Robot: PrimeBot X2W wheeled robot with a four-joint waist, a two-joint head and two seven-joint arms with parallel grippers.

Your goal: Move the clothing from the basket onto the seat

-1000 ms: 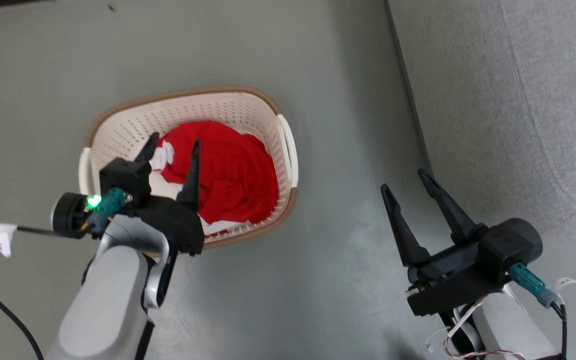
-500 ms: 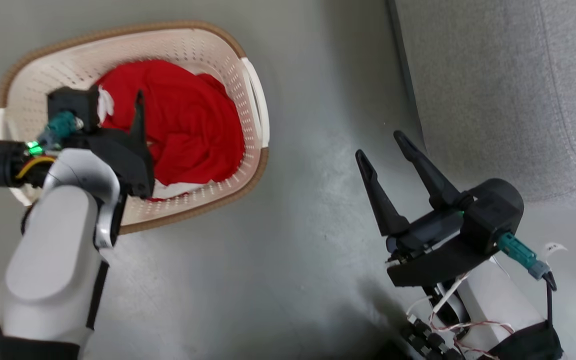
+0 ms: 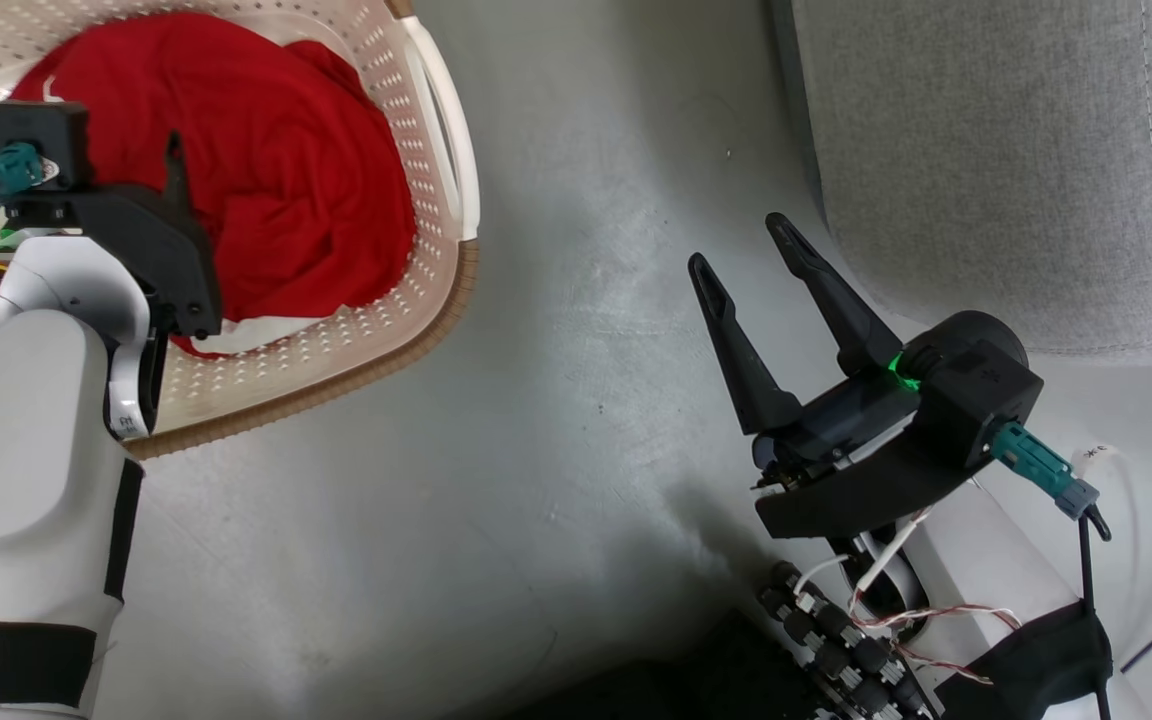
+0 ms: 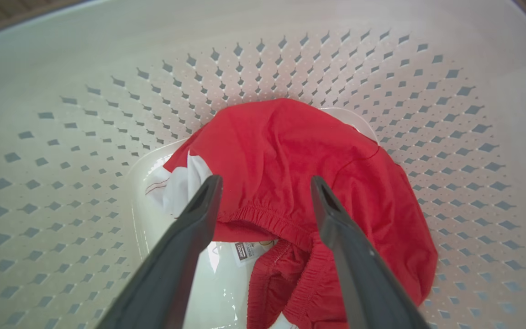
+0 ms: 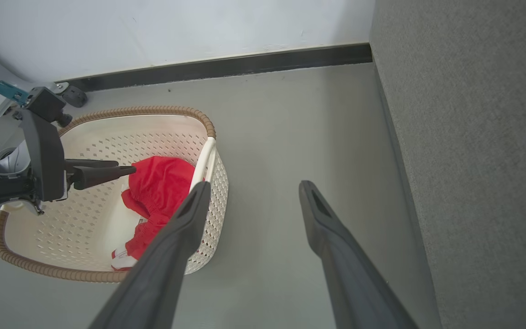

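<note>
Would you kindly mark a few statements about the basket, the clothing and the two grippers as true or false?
1. The clothing lies inside the basket. True.
2. The left gripper is shut on the clothing. False: its fingers stand apart, over the clothing.
3. The right gripper is open over the floor, between the basket and the seat. True.
4. The basket stands on the seat. False: it stands on the floor, beside the seat.
</note>
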